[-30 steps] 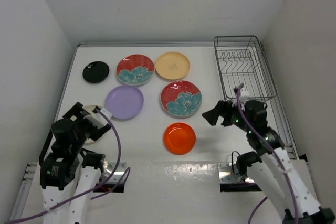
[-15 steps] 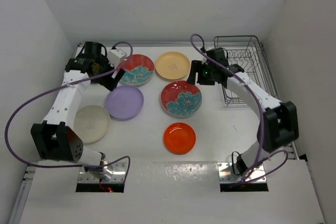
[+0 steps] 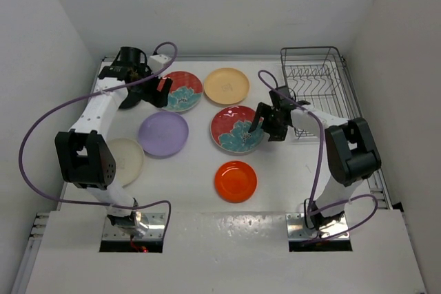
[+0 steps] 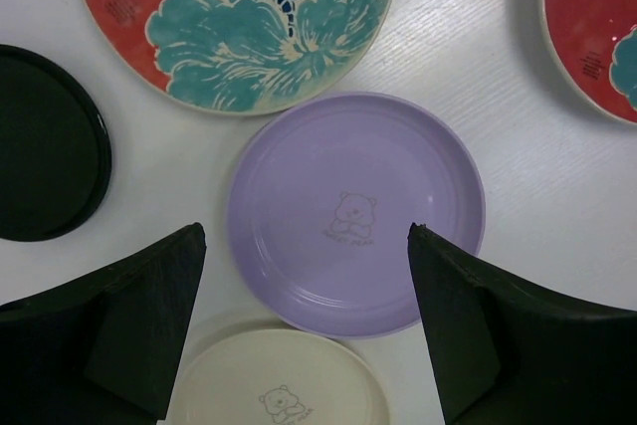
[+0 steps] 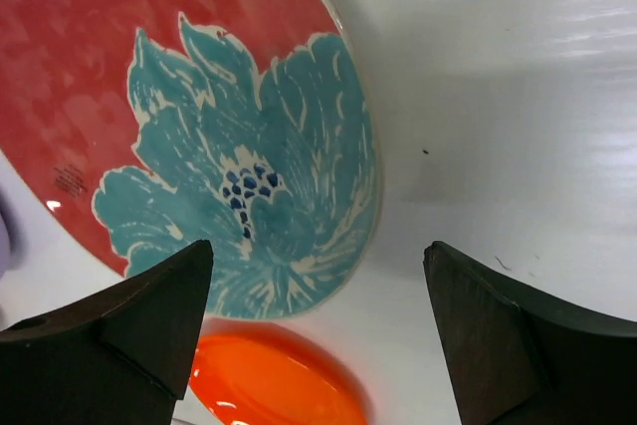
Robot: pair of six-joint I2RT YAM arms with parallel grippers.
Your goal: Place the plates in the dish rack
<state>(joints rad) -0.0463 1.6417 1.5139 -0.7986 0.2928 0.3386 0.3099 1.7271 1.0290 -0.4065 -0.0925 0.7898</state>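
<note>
Below right fingers [image 5: 109, 345], red plate [image 5: 199, 116], orange plate [image 5: 269, 385] beside

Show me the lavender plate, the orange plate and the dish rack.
lavender plate [image 4: 356, 211], left wrist view, its centre.
orange plate [image 3: 236, 181], top view, its centre.
dish rack [image 3: 310, 48], top view, its far rim.

a white table [image 3: 186, 177] sits boxed in by plain white walls [image 3: 207, 5] on three sides.

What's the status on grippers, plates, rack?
Left gripper open, above lavender plate. Right gripper open, over near red plate edge. Rack empty, nothing loaded yet. Nothing blocking rack.
</note>
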